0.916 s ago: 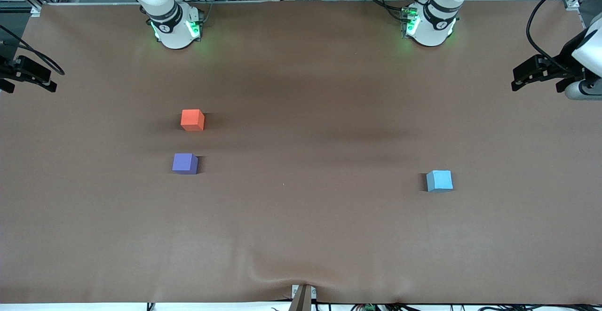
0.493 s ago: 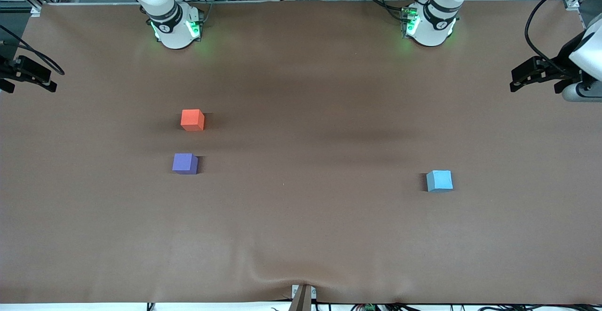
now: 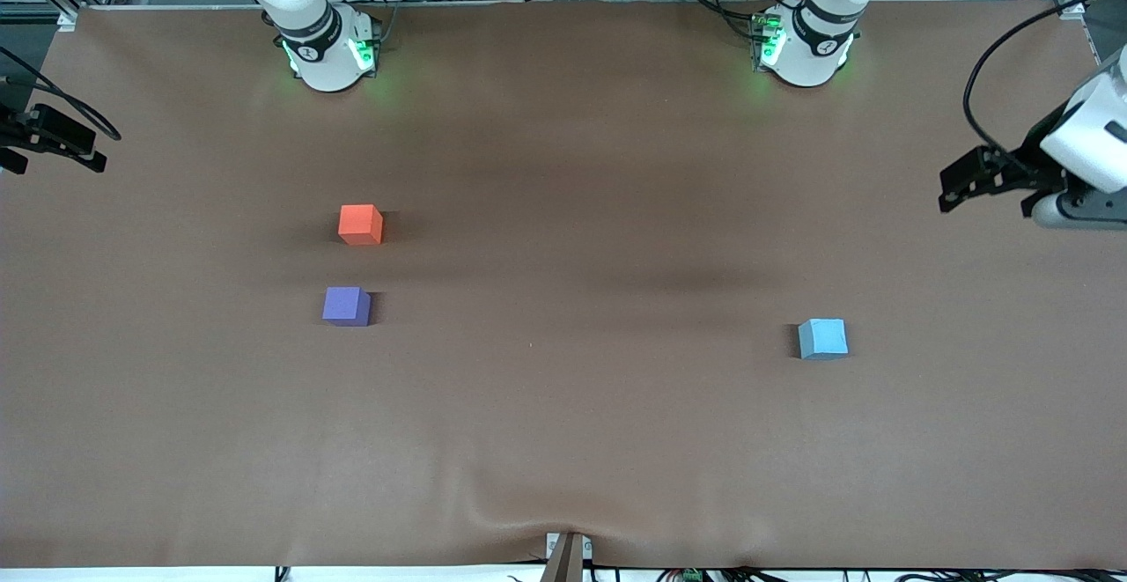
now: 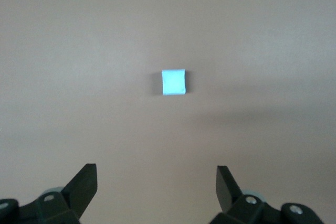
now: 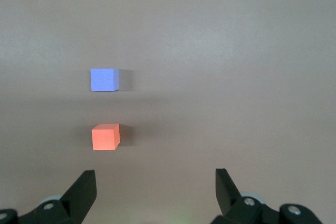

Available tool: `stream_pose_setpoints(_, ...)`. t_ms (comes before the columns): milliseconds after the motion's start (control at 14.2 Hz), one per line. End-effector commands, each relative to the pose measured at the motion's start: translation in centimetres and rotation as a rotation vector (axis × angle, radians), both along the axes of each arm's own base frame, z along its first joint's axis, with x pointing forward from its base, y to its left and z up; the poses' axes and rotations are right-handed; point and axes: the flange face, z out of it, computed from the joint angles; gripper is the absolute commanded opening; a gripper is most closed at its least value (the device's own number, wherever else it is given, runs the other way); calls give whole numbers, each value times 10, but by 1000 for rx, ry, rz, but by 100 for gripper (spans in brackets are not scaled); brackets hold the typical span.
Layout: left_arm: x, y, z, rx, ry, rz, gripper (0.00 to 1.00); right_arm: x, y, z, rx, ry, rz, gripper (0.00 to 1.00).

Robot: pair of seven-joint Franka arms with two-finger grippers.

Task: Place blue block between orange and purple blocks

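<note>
The blue block (image 3: 823, 338) lies on the brown table toward the left arm's end, and shows small in the left wrist view (image 4: 174, 82). The orange block (image 3: 360, 224) and purple block (image 3: 346, 306) sit toward the right arm's end, the purple one nearer the front camera, with a gap about one block wide between them. Both show in the right wrist view, purple block (image 5: 103, 80) and orange block (image 5: 105, 137). My left gripper (image 3: 982, 203) (image 4: 156, 171) hangs open and empty over its end of the table. My right gripper (image 3: 55, 168) (image 5: 155, 173) waits open over the table's edge.
The brown cloth (image 3: 563, 406) covers the whole table and has a wrinkle (image 3: 528, 520) at the edge nearest the front camera. The two arm bases (image 3: 330, 54) (image 3: 806, 49) stand along the edge farthest from that camera.
My left gripper has shifted a little inward over its end of the table, toward the blue block. The right arm and all three blocks have stayed put.
</note>
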Motion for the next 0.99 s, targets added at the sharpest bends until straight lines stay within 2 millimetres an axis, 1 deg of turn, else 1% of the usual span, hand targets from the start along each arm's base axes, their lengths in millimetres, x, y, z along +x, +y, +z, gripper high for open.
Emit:
stream_pose_setpoints(0, 18, -6, -9, -50, -46, 4, 100, -4, 2, 3, -8, 2, -13, 100)
stream_pose_setpoints(141, 27, -17, -22, -58, -44, -3, 100, -4, 2, 3, -8, 2, -13, 100)
stream_pose_setpoints(282, 39, -26, -42, -56, -50, -11, 100, -4, 2, 3, -8, 3, -13, 100)
stream_pose_setpoints(423, 53, -31, -70, -50, -31, -16, 100, -4, 2, 3, -8, 3, -13, 100)
stream_pose_setpoints(493, 57, -40, -86, -49, -14, -25, 100, -4, 2, 3, -7, 6, -13, 100)
stream_pose_setpoints(564, 62, -42, -104, -49, 15, -15, 100, -4, 2, 3, -7, 8, -13, 100)
stream_pose_setpoints(775, 74, -45, -144, -51, 63, 192, 100, -4, 2, 3, -7, 8, -13, 100)
stream_pose_setpoints(916, 80, -45, -173, -37, 102, 298, 100, -4, 2, 3, -7, 8, -13, 100)
